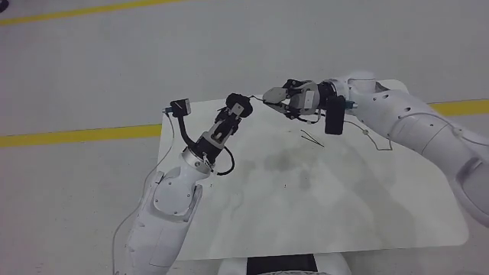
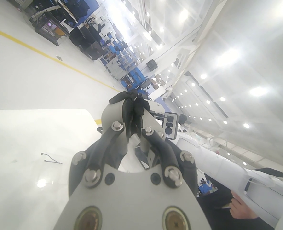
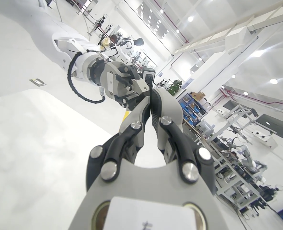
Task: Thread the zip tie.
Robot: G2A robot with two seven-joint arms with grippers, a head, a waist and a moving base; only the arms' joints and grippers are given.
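A thin black zip tie [image 1: 257,100] spans the short gap between my two grippers above the far edge of the white table [image 1: 359,206]. My left gripper [image 1: 243,107] is shut on one end of it. In the left wrist view the black fingers [image 2: 125,120] press together on the black strap [image 2: 123,97]. My right gripper [image 1: 270,96] meets it from the other side and is shut on the other end. In the right wrist view the zip tie [image 3: 152,92] runs as a thin line out of my shut right gripper [image 3: 151,107] toward the left gripper [image 3: 131,84] just beyond.
A spare zip tie [image 1: 312,139] lies flat on the table nearer the robot than the right gripper, also seen in the left wrist view [image 2: 51,160]. The table's far edge is close below both grippers. Open tabletop lies nearer the robot.
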